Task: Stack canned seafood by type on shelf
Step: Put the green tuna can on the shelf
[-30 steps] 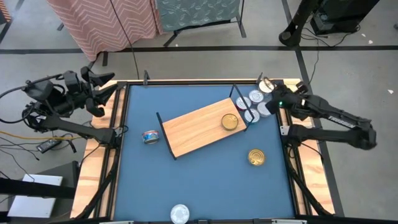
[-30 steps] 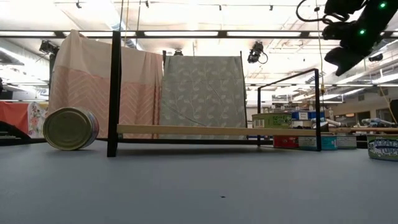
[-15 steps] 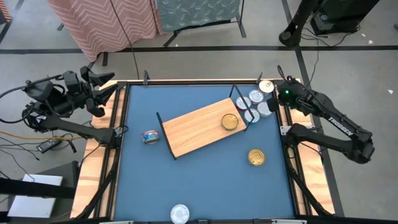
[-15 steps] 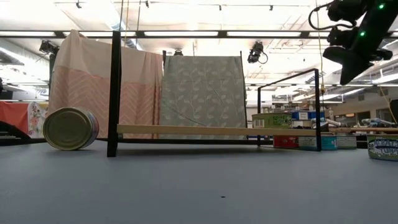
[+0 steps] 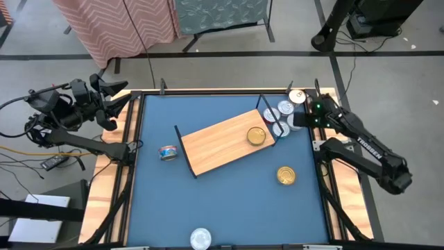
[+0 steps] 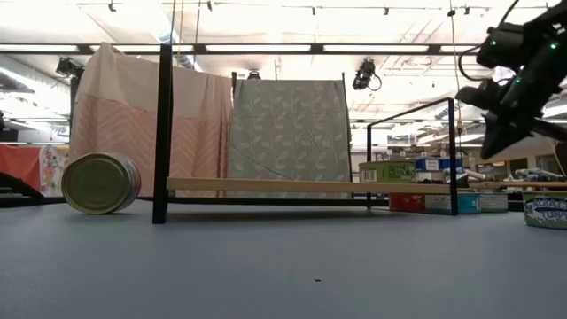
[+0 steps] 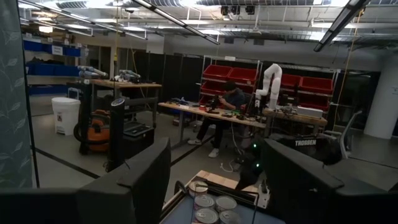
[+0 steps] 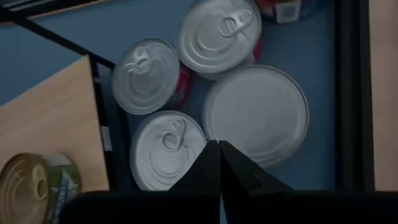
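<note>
The light-wood shelf stands slantwise mid-table. One gold-lidded can sits on its right end. Several silver-lidded cans cluster on the table by the far right corner, just past the shelf's black end frame. My right gripper is shut and hovers above this cluster, between two cans; the low view shows it well clear of the table. A blue-labelled can lies on its side left of the shelf. My left gripper is open, parked over the table's far left corner.
Another gold can stands on the table near the shelf's right end, and a silver can sits at the near edge. The wooden table rim runs close beside the cluster. One person sits at a bench far behind.
My right gripper has come down from high above the far right corner and shifted slightly toward the near side, now hanging lower over the silver can cluster. The cans and the shelf have not moved.
</note>
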